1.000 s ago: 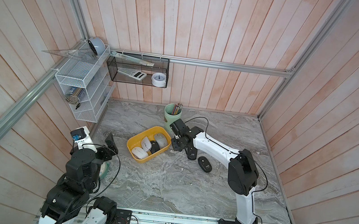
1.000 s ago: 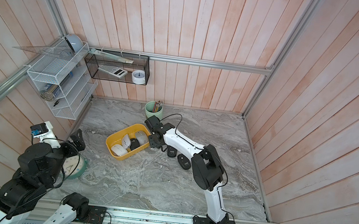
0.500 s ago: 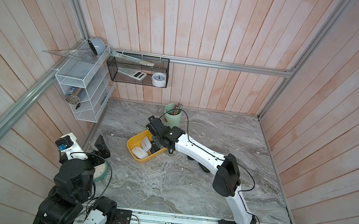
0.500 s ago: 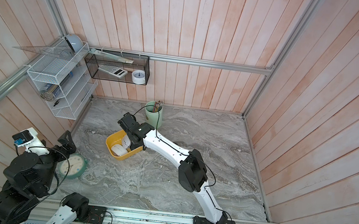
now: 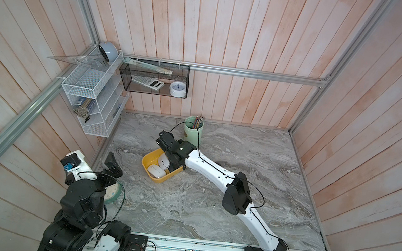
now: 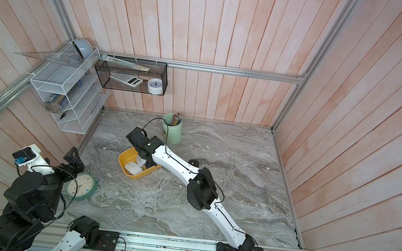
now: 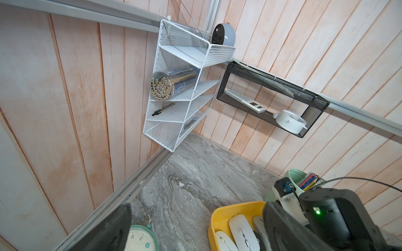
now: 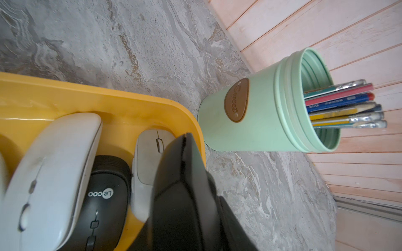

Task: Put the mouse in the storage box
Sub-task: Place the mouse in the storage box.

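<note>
Under my right gripper (image 5: 174, 158), clamped on a black plastic mouse (image 8: 185, 173): crowded shallow yellow plastic tub (image 8: 65, 95) | risk: dropped onto white mice (image 8: 54, 163), it could slide over the rim.

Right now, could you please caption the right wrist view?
Right gripper above yellow storage box of mice, green pencil cup beside it.

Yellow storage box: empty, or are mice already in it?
Not empty. In the right wrist view the storage box holds a white mouse, a black mouse and a second white mouse side by side.
</note>
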Robot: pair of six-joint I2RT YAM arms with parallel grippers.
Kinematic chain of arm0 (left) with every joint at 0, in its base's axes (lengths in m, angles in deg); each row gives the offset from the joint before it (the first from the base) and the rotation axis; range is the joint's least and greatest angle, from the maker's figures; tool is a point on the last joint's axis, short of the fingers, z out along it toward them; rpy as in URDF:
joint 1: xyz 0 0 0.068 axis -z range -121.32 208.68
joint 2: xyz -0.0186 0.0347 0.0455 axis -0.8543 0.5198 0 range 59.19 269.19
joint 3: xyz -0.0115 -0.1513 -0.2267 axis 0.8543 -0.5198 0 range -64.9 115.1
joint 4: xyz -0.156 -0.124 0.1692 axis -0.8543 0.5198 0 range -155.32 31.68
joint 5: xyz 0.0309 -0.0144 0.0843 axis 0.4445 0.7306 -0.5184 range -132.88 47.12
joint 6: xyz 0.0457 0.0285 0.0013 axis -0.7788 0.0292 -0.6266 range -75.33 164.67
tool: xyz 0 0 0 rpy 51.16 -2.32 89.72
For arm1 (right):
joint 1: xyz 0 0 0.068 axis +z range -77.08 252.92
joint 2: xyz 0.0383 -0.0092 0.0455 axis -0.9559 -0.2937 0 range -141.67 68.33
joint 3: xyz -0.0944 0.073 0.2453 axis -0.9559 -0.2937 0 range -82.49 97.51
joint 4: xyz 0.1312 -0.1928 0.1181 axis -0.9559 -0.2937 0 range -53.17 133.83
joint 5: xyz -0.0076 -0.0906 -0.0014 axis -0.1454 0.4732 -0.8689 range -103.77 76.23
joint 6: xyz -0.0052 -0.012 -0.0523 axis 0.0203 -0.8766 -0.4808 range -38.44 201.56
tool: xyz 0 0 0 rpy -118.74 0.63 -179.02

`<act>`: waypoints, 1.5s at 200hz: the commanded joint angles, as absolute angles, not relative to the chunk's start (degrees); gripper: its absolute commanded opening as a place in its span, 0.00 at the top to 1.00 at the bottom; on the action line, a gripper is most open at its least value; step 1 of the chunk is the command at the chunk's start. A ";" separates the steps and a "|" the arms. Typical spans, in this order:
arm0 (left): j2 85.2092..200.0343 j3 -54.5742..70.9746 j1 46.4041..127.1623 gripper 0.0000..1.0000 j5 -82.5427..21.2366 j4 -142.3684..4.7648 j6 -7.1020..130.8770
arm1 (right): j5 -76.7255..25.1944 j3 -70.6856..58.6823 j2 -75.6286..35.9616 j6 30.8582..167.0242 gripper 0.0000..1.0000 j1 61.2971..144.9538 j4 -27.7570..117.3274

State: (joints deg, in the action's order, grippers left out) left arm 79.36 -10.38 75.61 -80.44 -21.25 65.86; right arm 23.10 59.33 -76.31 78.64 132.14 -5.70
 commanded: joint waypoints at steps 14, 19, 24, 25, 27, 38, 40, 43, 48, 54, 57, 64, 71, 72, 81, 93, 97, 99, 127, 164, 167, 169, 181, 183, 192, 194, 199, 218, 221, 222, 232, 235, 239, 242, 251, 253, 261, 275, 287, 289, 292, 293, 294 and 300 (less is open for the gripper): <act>78.77 -11.11 75.23 0.00 -81.08 -22.34 65.85 | 28.48 61.38 -80.21 74.58 0.64 132.16 -4.97; 78.76 -11.12 75.22 0.00 -81.07 -22.34 65.90 | 29.08 61.57 -80.73 74.17 0.64 132.16 -4.82; 78.85 -11.12 75.27 0.00 -81.10 -22.34 65.85 | 29.53 61.99 -81.34 73.68 0.64 132.21 -4.85; 78.87 -11.12 75.28 0.00 -81.11 -22.34 65.85 | 29.63 62.08 -81.43 73.57 0.64 132.23 -4.86; 78.83 -11.12 75.23 0.00 -81.11 -22.34 65.81 | 29.76 62.22 -81.61 73.45 0.64 132.22 -4.83; 79.11 -11.11 75.17 0.00 -81.10 -22.42 65.82 | 30.33 63.19 -82.70 72.79 0.64 132.25 -4.86; 79.13 -11.09 75.20 0.00 -81.04 -22.43 65.80 | 30.46 63.33 -82.74 72.62 0.64 132.25 -4.86; 79.14 -11.10 75.14 0.00 -81.03 -22.43 65.81 | 30.57 63.51 -82.80 72.40 0.63 132.33 -4.78; 79.26 -11.04 75.15 0.00 -81.05 -22.35 65.83 | 30.79 63.71 -82.75 72.11 0.63 132.34 -4.57; 79.40 -11.11 75.15 0.00 -81.11 -22.39 65.76 | 31.00 63.84 -84.40 71.62 0.63 132.42 -4.23; 79.36 -11.12 75.10 0.00 -81.09 -22.43 65.76 | 31.18 63.80 -84.72 71.42 0.63 132.53 -4.13; 79.49 -11.10 75.12 0.00 -81.08 -22.40 65.77 | 31.56 63.93 -85.09 70.92 0.63 132.56 -3.82; 79.51 -11.11 75.03 0.00 -81.11 -22.37 65.81 | 31.99 63.99 -85.44 70.45 0.62 132.68 -3.53; 79.55 -11.11 75.03 0.00 -81.11 -22.35 65.83 | 32.05 64.01 -85.46 70.38 0.62 132.68 -3.53; 79.69 -11.11 75.01 0.00 -81.10 -22.43 65.78 | 32.58 63.98 -85.86 69.90 0.60 132.77 -3.33; 79.85 -11.11 74.96 0.00 -81.09 -22.43 65.84 | 32.99 64.02 -86.14 69.39 0.56 133.08 -3.40; 79.88 -11.08 74.91 0.00 -81.07 -22.43 65.77 | 33.07 64.01 -86.14 69.29 0.54 133.19 -3.44; 79.94 -11.11 74.87 0.00 -81.06 -22.43 65.81 | 33.03 64.00 -86.13 69.20 0.53 133.25 -3.51; 80.43 -11.07 74.66 0.00 -81.10 -22.52 65.83 | 33.01 63.69 -86.09 68.98 0.42 134.33 -4.22; 80.85 -11.12 74.34 0.00 -81.11 -22.43 65.78 | 28.95 63.40 -84.36 72.35 0.39 135.15 -6.46; 80.90 -11.10 74.29 0.00 -81.09 -22.43 65.78 | 28.50 63.36 -84.10 72.89 0.40 135.14 -6.64; 80.90 -11.11 74.32 0.00 -81.07 -22.43 65.81 | 28.20 63.26 -83.90 73.15 0.40 135.15 -6.73; 81.11 -11.12 74.19 0.00 -81.06 -22.43 65.81 | 26.58 62.67 -82.77 74.77 0.39 135.15 -7.07; 81.15 -11.12 74.23 0.00 -81.08 -22.43 65.82 | 26.40 62.59 -81.92 75.05 0.39 135.15 -7.17; 81.24 -11.12 74.09 0.00 -81.06 -22.43 65.77 | 25.38 62.16 -80.67 76.23 0.40 135.14 -7.47; 81.34 -11.12 74.07 0.00 -81.10 -22.43 65.79 | 25.18 62.04 -80.47 76.49 0.40 135.15 -7.58; 81.49 -11.12 74.08 0.00 -81.00 -22.39 65.79 | 24.65 61.67 -79.86 77.08 0.40 135.15 -7.58; 82.03 -11.03 73.99 0.00 -80.59 -22.34 65.82 | 23.43 60.07 -76.91 79.30 0.39 135.06 -7.60; 82.20 -11.03 74.06 0.00 -80.59 -22.34 65.79 | 23.27 59.65 -76.40 79.60 0.39 135.06 -7.58; 82.21 -11.03 74.06 0.00 -80.59 -22.34 65.82 | 23.25 59.55 -76.24 79.70 0.39 135.06 -7.58; 82.47 -11.03 73.98 0.00 -80.42 -22.34 65.75 | 23.10 57.94 -74.30 80.67 0.38 134.97 -7.29; 82.54 -11.03 73.91 0.00 -80.35 -22.34 65.72 | 23.06 57.35 -73.71 80.94 0.38 134.93 -7.14; 82.56 -11.03 73.95 0.00 -80.25 -22.42 65.74 | 23.03 56.27 -72.57 81.41 0.38 134.89 -6.74; 82.57 -11.10 73.94 0.00 -80.16 -22.43 65.65 | 23.09 55.55 -71.95 81.60 0.38 134.82 -6.56; 82.78 -11.11 73.95 0.00 -79.77 -22.51 65.61 | 23.12 53.13 -69.78 82.37 0.38 134.70 -5.66; 82.89 -11.11 73.97 0.00 -79.68 -22.51 65.55 | 23.07 52.47 -69.34 82.57 0.38 134.66 -5.41; 83.10 -11.08 73.89 0.00 -79.28 -22.52 65.53 | 23.05 50.01 -67.29 83.10 0.38 134.59 -4.39; 83.90 -10.95 73.86 0.00 -78.75 -22.36 65.48 | 23.23 45.40 -63.58 83.99 0.38 134.56 -2.55; 84.69 -10.94 73.84 0.00 -78.24 -22.26 65.39 | 23.81 41.45 -60.41 84.51 0.38 134.58 -1.04; 84.75 -10.90 73.83 0.00 -78.18 -22.25 65.38 | 23.88 40.78 -59.92 84.60 0.37 134.50 -0.78; 84.90 -10.93 73.83 0.00 -77.99 -22.20 65.41 | 24.09 39.70 -59.09 84.76 0.38 134.48 -0.49; 85.01 -10.89 73.81 0.00 -77.93 -22.23 65.36 | 24.14 39.38 -58.84 84.83 0.38 134.51 -0.39; 85.06 -10.87 73.85 0.00 -77.89 -22.24 65.34 | 24.22 39.05 -58.58 84.86 0.38 134.48 -0.25; 85.38 -10.81 73.82 0.00 -77.47 -22.18 65.34 | 24.73 36.91 -56.85 85.27 0.37 134.45 0.64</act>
